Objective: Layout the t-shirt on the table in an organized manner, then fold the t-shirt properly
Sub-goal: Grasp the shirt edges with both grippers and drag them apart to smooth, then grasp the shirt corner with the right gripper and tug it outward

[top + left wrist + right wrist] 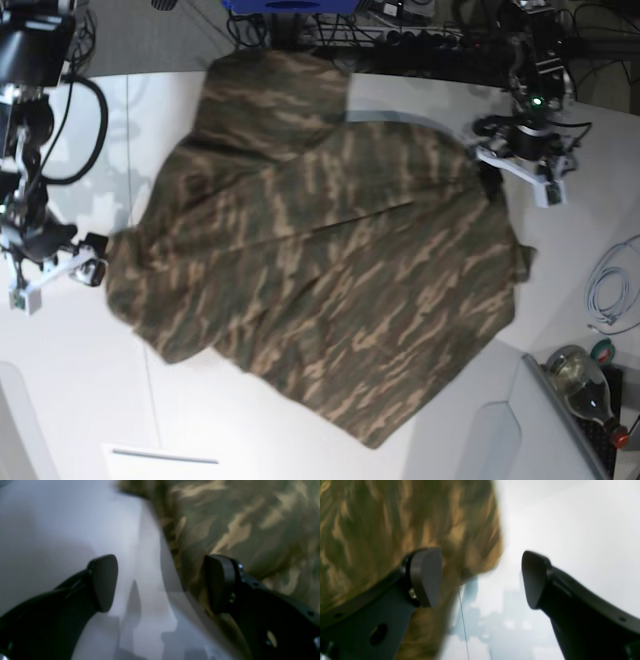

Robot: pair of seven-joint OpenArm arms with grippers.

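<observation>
The laying-out step is judged unfinished: the camouflage t-shirt lies rumpled on the white table, both the left gripper and right gripper gape empty at its edges, so fresh grasps are needed.

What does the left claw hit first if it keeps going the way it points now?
Probably the edge of the t-shirt. The left claw is open, straddling the hem: one finger over bare table, the other over fabric. Depth is blurred, so it may meet the tabletop beside the hem instead.
</observation>
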